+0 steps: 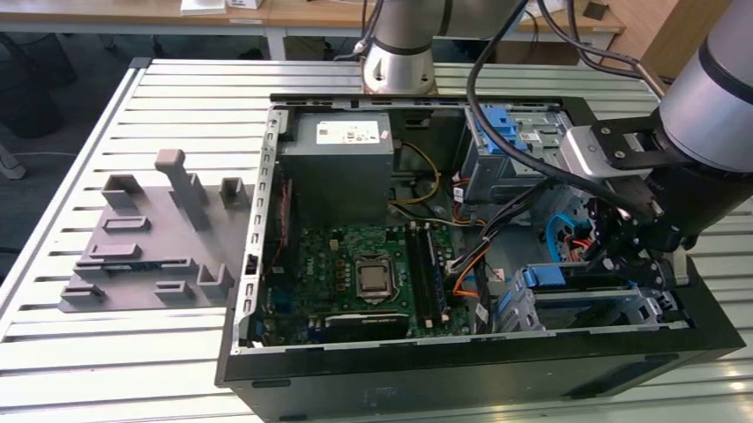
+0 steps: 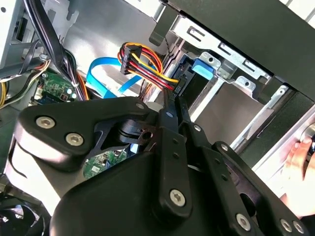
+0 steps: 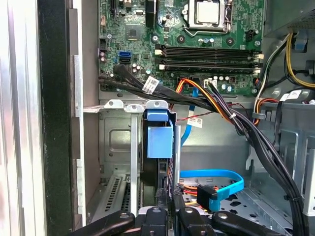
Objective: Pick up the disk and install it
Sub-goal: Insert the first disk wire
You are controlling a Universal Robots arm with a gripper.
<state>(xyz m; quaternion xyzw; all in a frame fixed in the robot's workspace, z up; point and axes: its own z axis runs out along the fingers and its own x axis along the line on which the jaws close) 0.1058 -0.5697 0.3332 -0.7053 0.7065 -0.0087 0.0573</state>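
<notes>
In the second wrist view, my gripper (image 2: pixel 176 96) is reaching into the open case, and my jaws are nearly closed into one narrow tip with something thin between them. I judge that narrow shape suits this spot, since the gap between the bundled wires (image 2: pixel 142 64) and the cage wall is tight.

In the first wrist view the tip (image 3: pixel 169 196) is sitting just beside the disk (image 3: pixel 160 137). The disk is standing on edge inside the cage (image 3: pixel 115 142), with its blue rail end facing me. I take it the disk is already seated in its slot, or close to it, because the rails are lying between the cage's metal walls and not hanging free. A blue cable (image 3: pixel 216 179) is looping just beside my tip, near the disk's end, where it would have to plug in.

Beyond the cage, the motherboard (image 3: pixel 197 39) is lying flat on the floor of the case, with the wires draping across its near edge.

In the exterior view, my gripper (image 1: pixel 629 264) is dipping into the case (image 1: pixel 471 352) toward that view's right, right over the disk (image 1: pixel 553 275). The case is resting on its side on the tabletop (image 1: pixel 141 352) so that its open side faces up for my reach. A grey fixture (image 1: pixel 141 247) is sitting well apart on that view's left.
</notes>
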